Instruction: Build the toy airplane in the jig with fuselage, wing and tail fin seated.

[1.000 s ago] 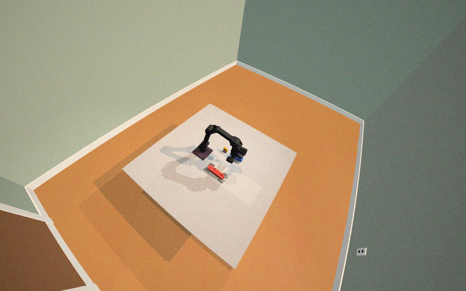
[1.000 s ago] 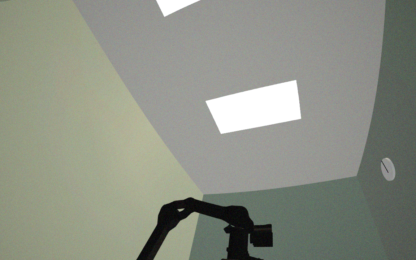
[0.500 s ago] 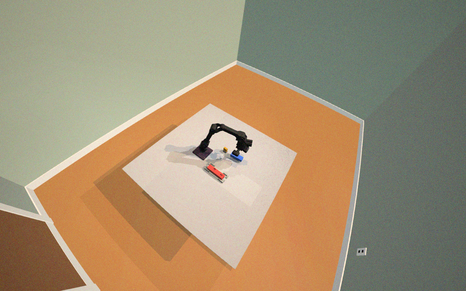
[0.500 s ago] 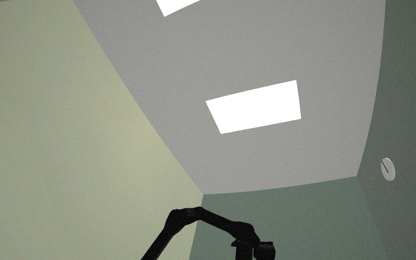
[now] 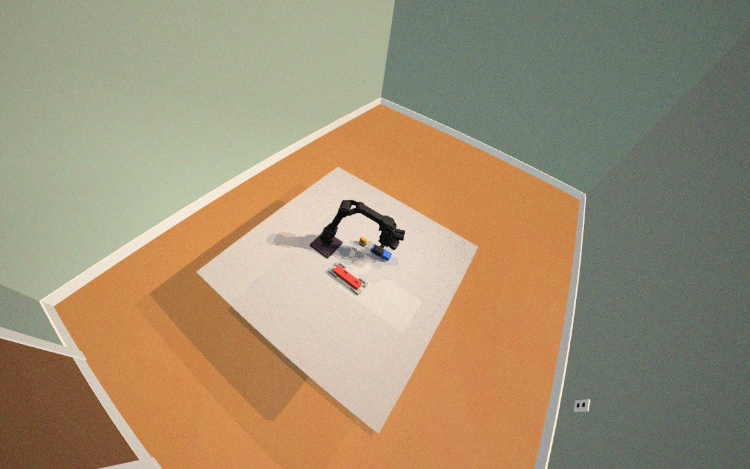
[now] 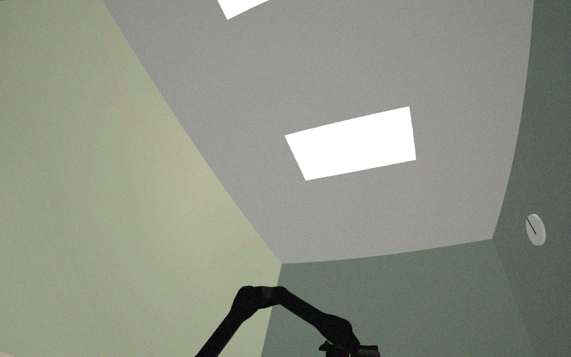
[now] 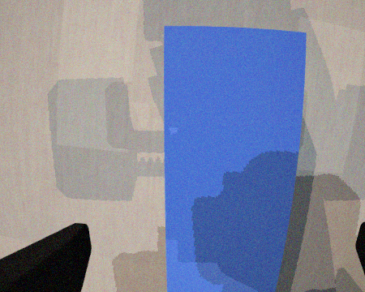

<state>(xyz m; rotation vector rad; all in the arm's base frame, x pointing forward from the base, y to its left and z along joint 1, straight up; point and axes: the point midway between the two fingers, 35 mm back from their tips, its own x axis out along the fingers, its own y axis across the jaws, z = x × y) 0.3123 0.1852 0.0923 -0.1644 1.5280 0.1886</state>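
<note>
The red fuselage (image 5: 347,276) lies lengthwise in the grey cradle (image 5: 364,284) in the top view, with two dark socket openings on its top and nothing in them. It looks flat at this size. The blue wing (image 5: 386,255) (image 7: 231,101) lies on the white table top, partly behind the gripper in the top view. The small orange tail fin (image 5: 362,240) is on the table between the arm's base and the wing. My gripper (image 5: 380,251) (image 7: 230,241) is open over the wing, one finger on each side of it in the wrist view, touching neither side. The wing's tab is not visible.
The arm's dark base plate (image 5: 325,245) stands on the white table top (image 5: 308,326), left of the tail fin. The cradle lies nearer the front than the wing. The exterior view shows only walls, ceiling and the upper arm (image 6: 305,308).
</note>
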